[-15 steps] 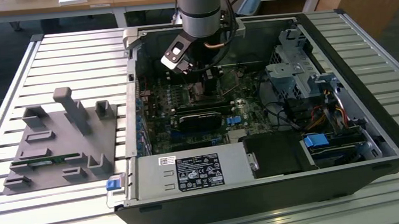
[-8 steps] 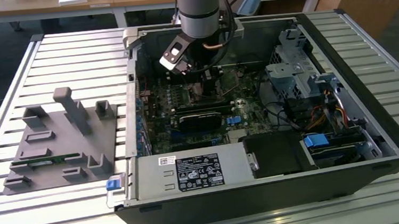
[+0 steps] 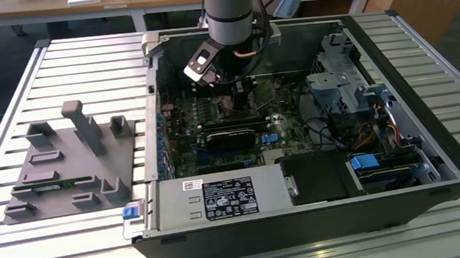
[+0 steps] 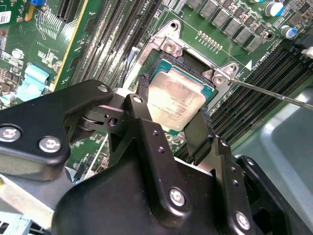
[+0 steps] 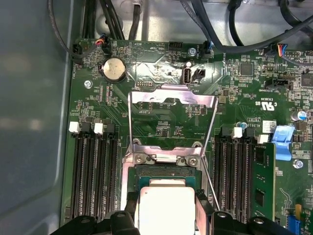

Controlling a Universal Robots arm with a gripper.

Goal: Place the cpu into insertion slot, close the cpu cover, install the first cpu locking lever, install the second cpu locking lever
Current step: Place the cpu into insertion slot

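My gripper [image 4: 173, 99] is shut on the cpu [image 4: 182, 93], a silver-grey square chip pinched at two opposite edges by the black fingers [image 4: 142, 93]. The chip hangs just above the insertion slot [image 4: 194, 59], whose dark centre and silvery rim show past the chip's far edge. In the first wrist view the cpu [image 5: 166, 210] sits over the insertion slot [image 5: 166, 171], and the cpu cover [image 5: 173, 100] stands swung open beyond it. Two thin locking levers [image 5: 130, 122] are raised beside the cover; one lever [image 4: 274, 93] juts out as a thin rod. In the exterior view the gripper [image 3: 218, 83] reaches into the case.
Long black memory slots [image 5: 93, 171] flank the socket on both sides, one holding a green module [image 5: 263, 181]. The open computer case [image 3: 455, 167] walls in the board. A grey fixture [image 3: 68, 166] lies on the slatted table at the exterior view's left. Cables [image 5: 205, 19] run behind.
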